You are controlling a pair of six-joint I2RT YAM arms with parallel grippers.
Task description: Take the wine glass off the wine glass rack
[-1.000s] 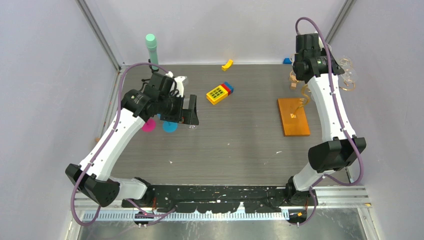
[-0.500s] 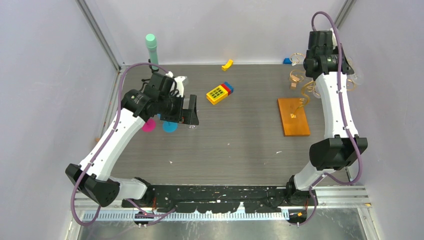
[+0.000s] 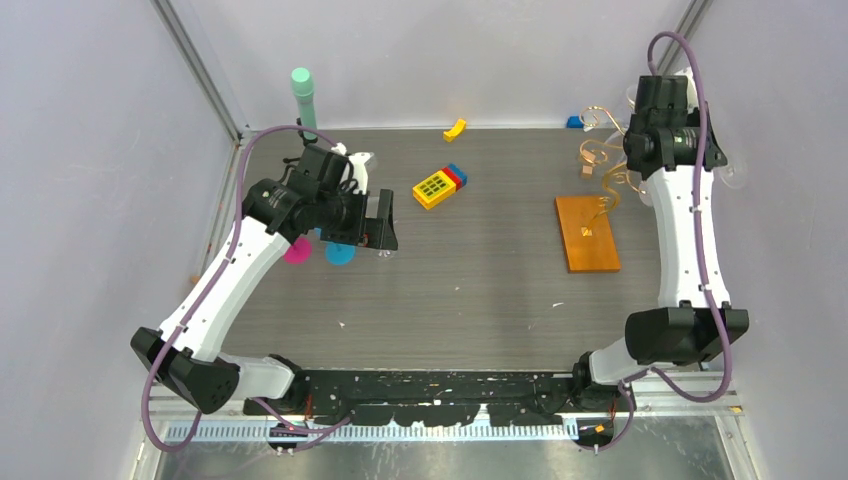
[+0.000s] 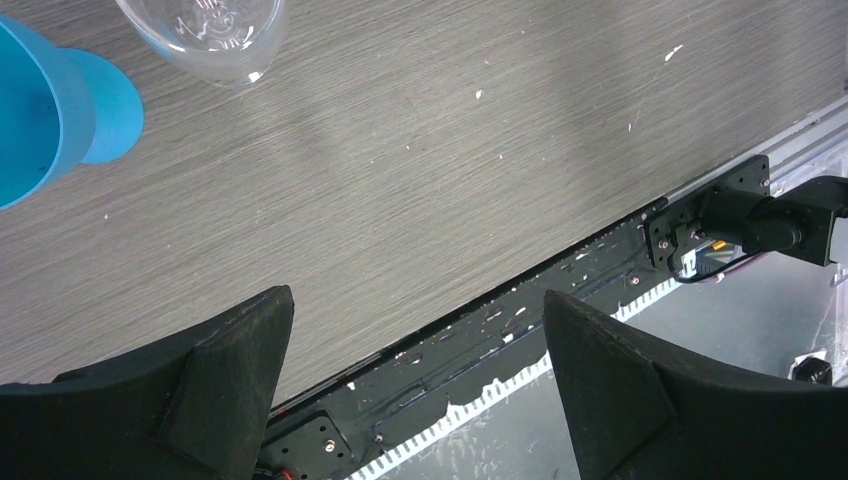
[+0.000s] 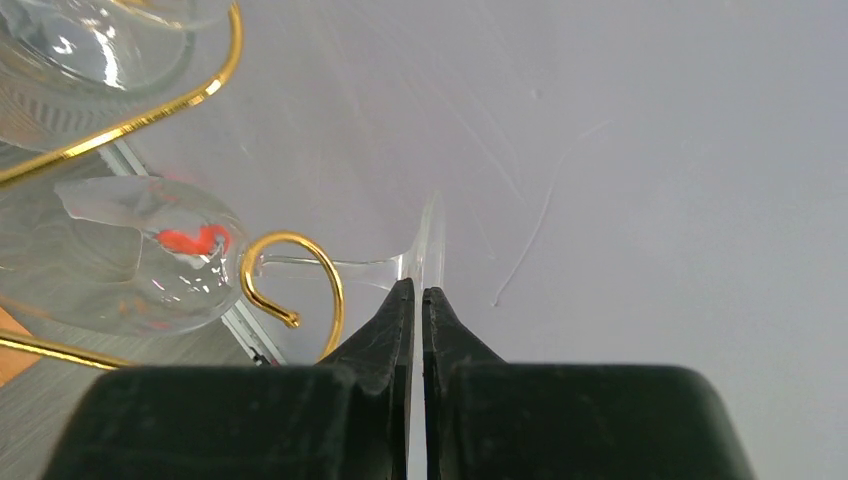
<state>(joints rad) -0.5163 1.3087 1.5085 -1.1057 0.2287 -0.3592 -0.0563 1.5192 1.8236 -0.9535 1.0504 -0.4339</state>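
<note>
The wine glass (image 5: 140,262) lies sideways in the right wrist view, with a red mark on its bowl. Its stem runs past a gold curl of the wine glass rack (image 5: 300,290) to the thin foot. My right gripper (image 5: 421,292) is shut on the edge of that foot. From above, the right gripper (image 3: 700,155) is high at the back right, beside the rack's gold wires (image 3: 600,152) and above its orange-brown base (image 3: 587,232). My left gripper (image 3: 380,232) hangs open over the left of the table, holding nothing.
A second clear glass (image 5: 100,45) hangs in the rack's upper wire. A clear glass (image 4: 215,30) and a blue cup (image 4: 45,110) stand near the left gripper (image 4: 415,310). A yellow toy block (image 3: 437,186) and a green-topped cylinder (image 3: 302,95) are at the back.
The right arm has swung to the right, away from the rack's middle, carrying the glass by its foot. The left arm has not moved.
</note>
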